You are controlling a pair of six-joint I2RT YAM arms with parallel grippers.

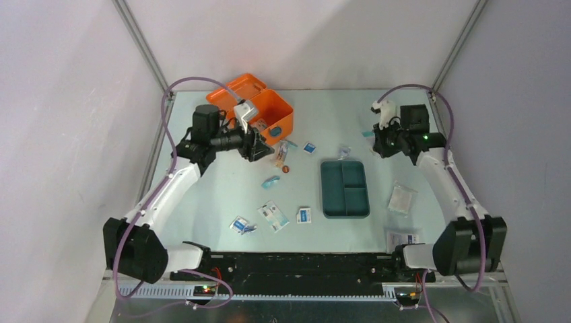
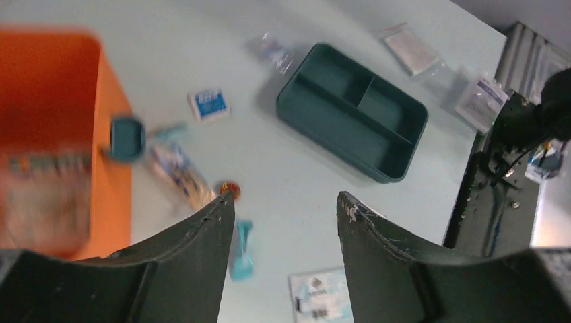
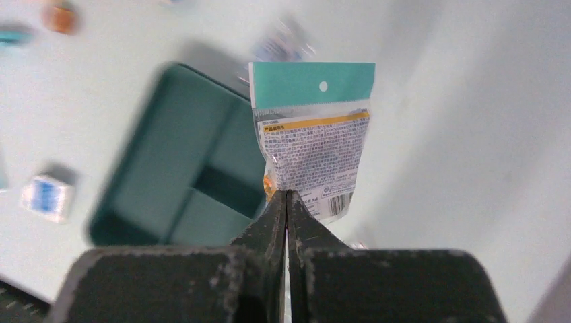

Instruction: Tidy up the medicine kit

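Pale table [image 1: 202, 195] holds orange medicine kit [image 1: 286, 116]; right tool [image 3: 287, 195] pinches a packet [image 3: 313, 148].

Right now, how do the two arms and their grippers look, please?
Both arms have white links and black joints: left arm, right arm. A purple cable loops along each. The left gripper and right gripper have dark, scuffed, tapering fingers.

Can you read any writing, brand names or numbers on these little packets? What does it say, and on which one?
No text here can be read.
On the teal-topped packet pinched in the right gripper: a yellow strip of characters, dense small print and a barcode, all too small to read.
On the blue-and-white sachet: blue print, blurred.
On the white card: dark marks, blurred.
Everything else: too small to tell.
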